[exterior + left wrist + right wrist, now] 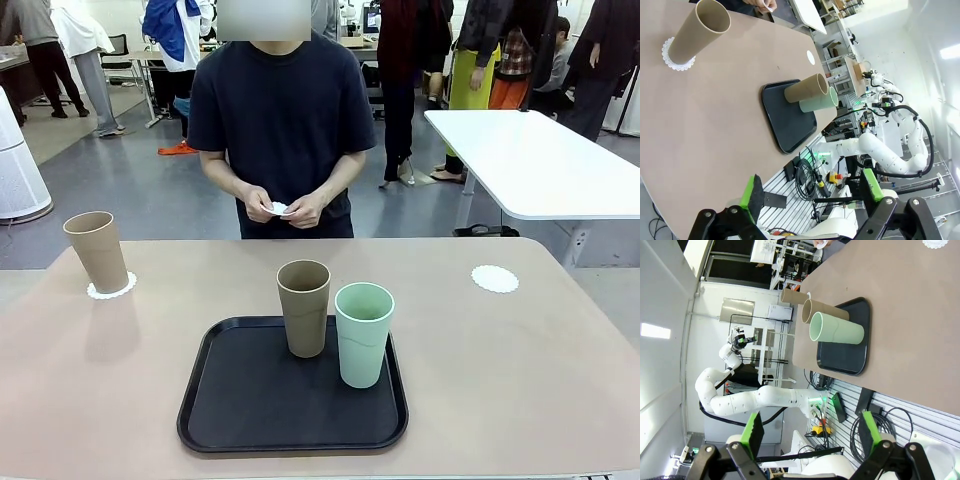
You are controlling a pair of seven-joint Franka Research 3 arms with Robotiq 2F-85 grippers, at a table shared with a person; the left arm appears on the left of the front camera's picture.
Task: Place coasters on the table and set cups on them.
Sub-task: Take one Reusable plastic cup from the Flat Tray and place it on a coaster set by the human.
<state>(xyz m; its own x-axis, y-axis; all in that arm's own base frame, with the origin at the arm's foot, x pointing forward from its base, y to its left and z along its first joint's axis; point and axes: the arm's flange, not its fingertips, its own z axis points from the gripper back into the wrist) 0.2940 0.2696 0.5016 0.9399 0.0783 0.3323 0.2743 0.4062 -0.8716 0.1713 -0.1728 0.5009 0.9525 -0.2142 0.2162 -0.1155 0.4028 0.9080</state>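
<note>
My left gripper [811,187] is hanging at the bottom of its wrist view, jaws spread wide and grasping nothing. My right gripper [811,429] is hanging at the bottom of its own view, likewise released and empty.

In the front view, a tan cup [304,308] and a mint green cup [363,335] are standing upright just beside each other at lower centre; whether they are touching I cannot tell. Both are resting on the black tray [230,400]. A second tan cup [98,250] is standing at the left of the frame, sitting on a white scalloped coaster [110,292]. Another coaster [495,279] is lying bare at the right of the frame, well apart from the tray. All of this is resting on the beige desk [520,380]. At upper centre, beyond the desk's far edge, the person's hands [305,211] are holding a third coaster [278,208] between them.
</note>
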